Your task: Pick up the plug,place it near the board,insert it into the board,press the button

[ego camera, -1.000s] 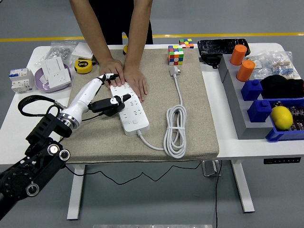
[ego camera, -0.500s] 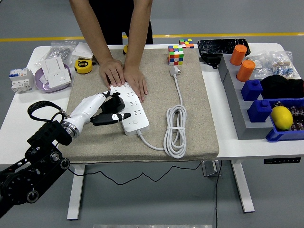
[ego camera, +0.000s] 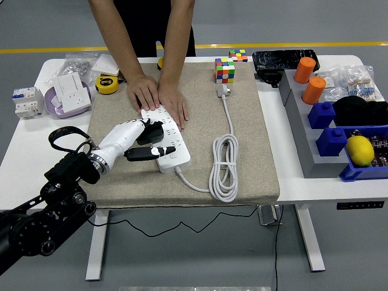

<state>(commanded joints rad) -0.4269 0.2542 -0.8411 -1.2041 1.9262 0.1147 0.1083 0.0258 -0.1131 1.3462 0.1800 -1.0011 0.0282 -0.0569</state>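
The white power strip [ego camera: 168,144] lies on the beige mat, its far end held down by a person's two hands [ego camera: 159,96] pressed flat on it. My left hand [ego camera: 148,140], white with black parts, lies over the strip's near half from the left. A black shape [ego camera: 153,130] sits under the hand on the strip. I cannot tell whether it is a plug or part of the hand. The strip's white cable [ego camera: 223,163] is coiled to its right and ends in a grey-white plug [ego camera: 223,91] near the mat's far edge.
A colour cube [ego camera: 224,70] stands at the mat's far edge. A yellow tape measure [ego camera: 107,84], a white socket [ego camera: 71,94] and a small breaker [ego camera: 24,100] lie at the far left. Blue bins, orange cylinders and a yellow ball [ego camera: 359,150] stand on the right.
My left hand has moved right and toward the strip's cable end, staying partly over the strip. The person's hands have stayed put.
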